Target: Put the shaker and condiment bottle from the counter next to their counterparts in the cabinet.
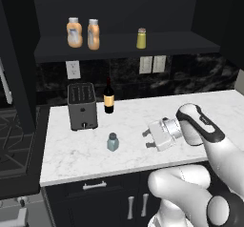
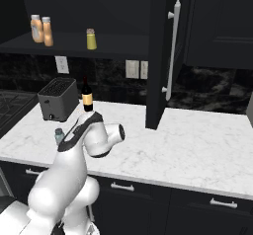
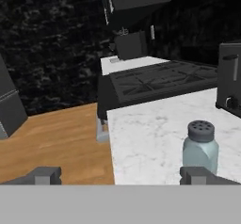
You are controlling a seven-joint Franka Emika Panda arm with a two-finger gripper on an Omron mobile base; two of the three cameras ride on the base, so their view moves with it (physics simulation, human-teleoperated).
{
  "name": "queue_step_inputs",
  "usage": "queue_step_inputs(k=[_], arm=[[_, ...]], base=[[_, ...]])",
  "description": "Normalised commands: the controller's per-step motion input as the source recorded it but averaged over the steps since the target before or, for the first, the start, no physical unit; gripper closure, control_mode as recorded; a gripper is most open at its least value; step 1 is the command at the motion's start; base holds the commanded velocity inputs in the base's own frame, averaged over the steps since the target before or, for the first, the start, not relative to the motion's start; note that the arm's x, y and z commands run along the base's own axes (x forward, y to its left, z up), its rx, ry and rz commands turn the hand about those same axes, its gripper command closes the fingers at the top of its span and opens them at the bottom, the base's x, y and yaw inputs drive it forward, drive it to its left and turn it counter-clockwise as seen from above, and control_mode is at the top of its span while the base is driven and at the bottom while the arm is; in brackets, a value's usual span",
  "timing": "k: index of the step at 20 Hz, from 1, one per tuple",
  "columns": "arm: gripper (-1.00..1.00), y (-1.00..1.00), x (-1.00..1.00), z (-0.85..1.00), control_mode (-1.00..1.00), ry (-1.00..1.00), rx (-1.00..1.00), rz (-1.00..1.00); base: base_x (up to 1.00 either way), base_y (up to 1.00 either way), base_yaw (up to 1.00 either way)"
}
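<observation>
In the left base view, the shaker (image 1: pixel 113 141) stands upright on the surface (image 1: pixel 200 111), toward its front edge and in its left half; the end effector (image 1: pixel 147 139) lies level just to the shaker's right, its fingers pointing at it, apart from it and holding nothing; a toaster (image 1: pixel 82 106) sits near the back left corner with a wine bottle (image 1: pixel 109 97) just beside it on the right; on the cabinet (image 1: pixel 181 42) shelf above, two orange bottles (image 1: pixel 82 34) stand side by side at the left end, and a yellow-green shaker (image 1: pixel 141 38) stands well apart to their right.

In the right base view, the shaker (image 2: pixel 59 136) peeks out behind the arm near the front left edge of the surface (image 2: pixel 197 145); the toaster (image 2: pixel 58 98) and wine bottle (image 2: pixel 87 97) stand behind it; an open cabinet door (image 2: pixel 159 56) hangs over the middle.

In the hand view, the shaker (image 3: pixel 200 147) stands close ahead, just above the right fingertip (image 3: pixel 194 175); the fingers are spread wide and empty; the toaster (image 3: pixel 229 84) is at the right edge.
</observation>
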Motion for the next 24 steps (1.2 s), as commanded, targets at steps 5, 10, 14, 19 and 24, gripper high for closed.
queue_step_inputs(k=[5,10,14,19,24], arm=[[-1.0,0.12,0.44,0.02,-1.0,0.0,0.09,0.0],[-1.0,0.04,-0.02,0.0,-1.0,0.0,0.0,0.01],[-1.0,0.29,-0.03,0.0,-1.0,0.0,-0.01,0.04],[-1.0,0.19,0.0,0.0,-1.0,0.0,0.0,0.02],[-1.0,0.0,0.0,-0.01,-1.0,0.0,-0.01,0.0]], base=[[0.0,0.0,0.0],[0.0,0.0,0.0],[0.0,0.0,0.0],[0.0,0.0,0.0],[0.0,0.0,0.0]])
